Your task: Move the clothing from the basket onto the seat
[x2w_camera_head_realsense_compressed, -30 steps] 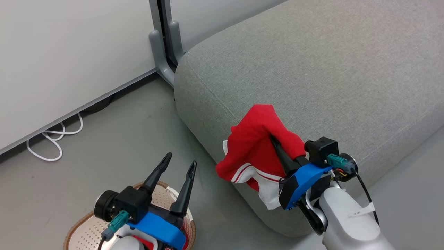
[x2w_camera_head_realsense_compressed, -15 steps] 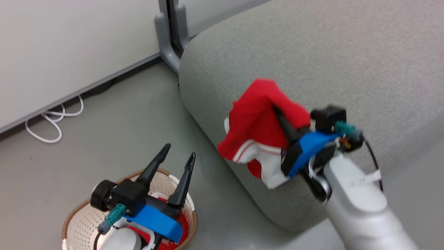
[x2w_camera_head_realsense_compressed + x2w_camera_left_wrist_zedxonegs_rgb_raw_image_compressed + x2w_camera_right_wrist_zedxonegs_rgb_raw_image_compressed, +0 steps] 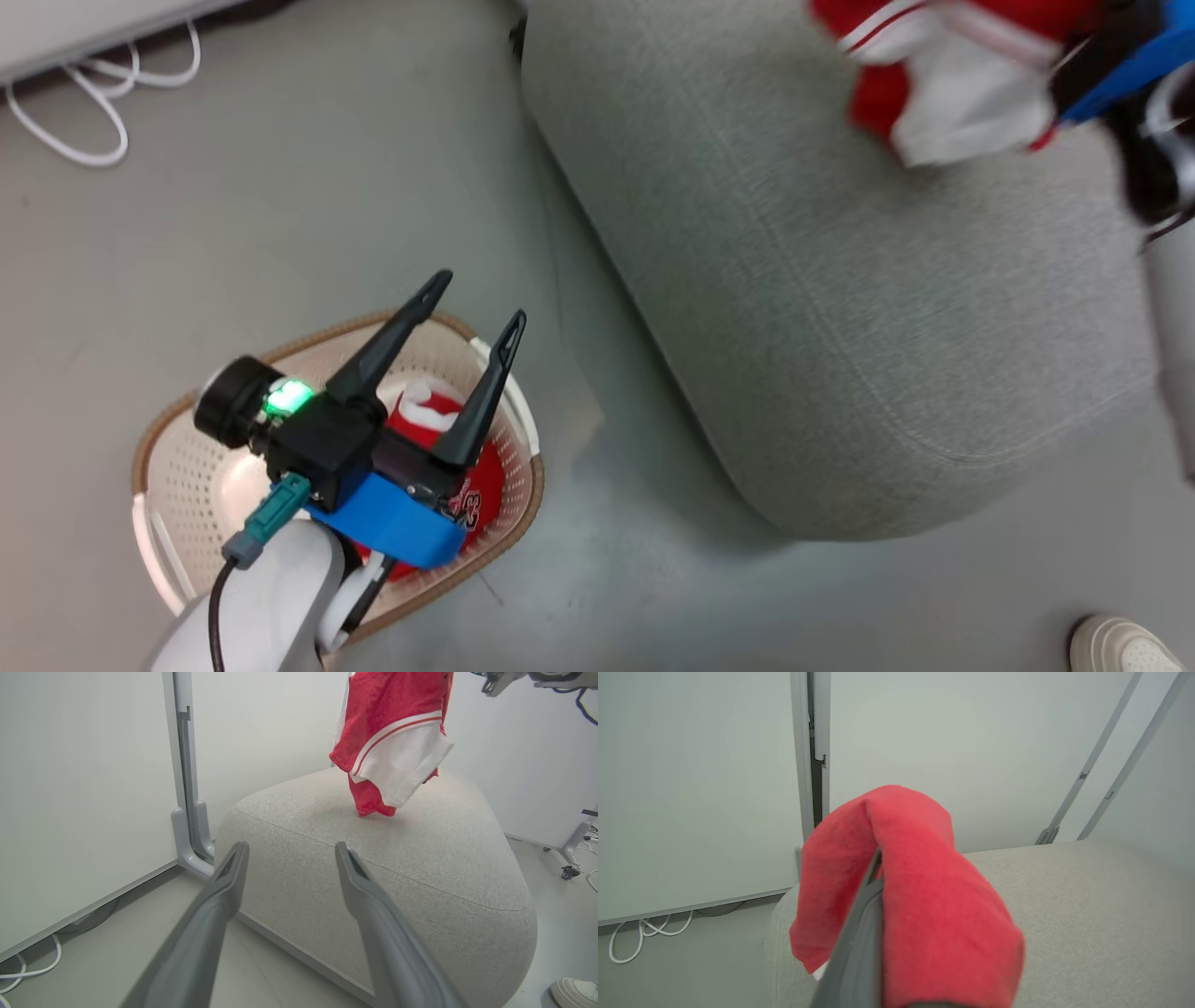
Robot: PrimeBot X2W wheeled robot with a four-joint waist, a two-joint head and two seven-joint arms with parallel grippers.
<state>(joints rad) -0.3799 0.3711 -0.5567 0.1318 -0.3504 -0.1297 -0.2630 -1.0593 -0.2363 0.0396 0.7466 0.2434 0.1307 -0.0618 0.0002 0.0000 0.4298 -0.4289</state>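
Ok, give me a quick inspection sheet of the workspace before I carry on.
Surface: grey seat, no garment released on it.
Job's things: hanging garment, red and white, held above the seat; second garment, red, lies in the basket.
Clutter: nothing seen.
Grippers: left gripper open, empty, over the basket; right gripper shut on the hanging garment.
Cables: white cable looped on the floor.
Surroundings: white wall panels, grey post, a shoe beside the seat.

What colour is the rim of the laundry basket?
Brown, with a woven look; the basket rim shows best in the head view.
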